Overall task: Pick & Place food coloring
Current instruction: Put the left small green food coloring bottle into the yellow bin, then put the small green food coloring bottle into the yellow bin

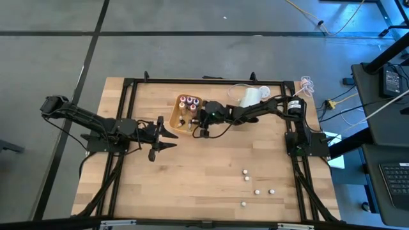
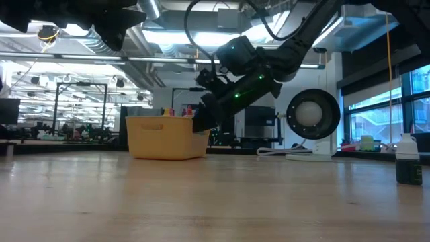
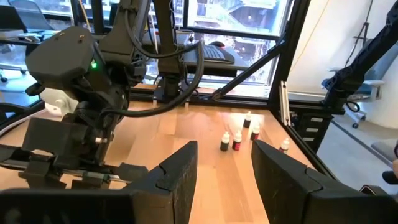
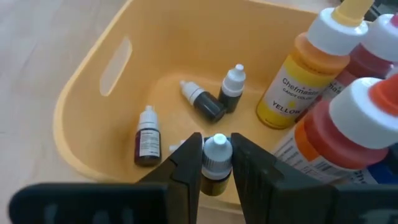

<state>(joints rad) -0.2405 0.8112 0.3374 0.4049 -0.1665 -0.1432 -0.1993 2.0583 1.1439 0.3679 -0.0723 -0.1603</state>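
My right gripper [image 4: 216, 144] hangs over the yellow bin [image 4: 93, 106], shut on a tiny food coloring bottle [image 4: 216, 158] with a white cap. On the bin's floor lie four more tiny bottles [image 4: 147, 144], [image 4: 202, 102], [image 4: 233, 90]. Larger yellow [image 4: 297, 84] and red [image 4: 323, 134] bottles stand in it. Several tiny bottles [image 1: 257, 191] stand on the table near its right front, also in the left wrist view [image 3: 236, 140]. My left gripper [image 1: 167, 137] waits open left of the bin [image 1: 182, 118], nothing between its fingers [image 3: 180, 168]. My right gripper pinches the tiny bottle between its two fingers by the body just under the white cap [image 4: 216, 174]. The fingers slant down from the table's right side. The bottle stands upright, cap up, over the bin's inside; its bottom shows between the fingers.
A large white cylinder [image 1: 250, 96] lies at the far edge behind the right arm. A dark frame [image 1: 204, 81] runs around the tabletop. In the low view a dark bottle [image 2: 408, 161] stands at the right. Bare wood lies between the bin and the table's near edge.
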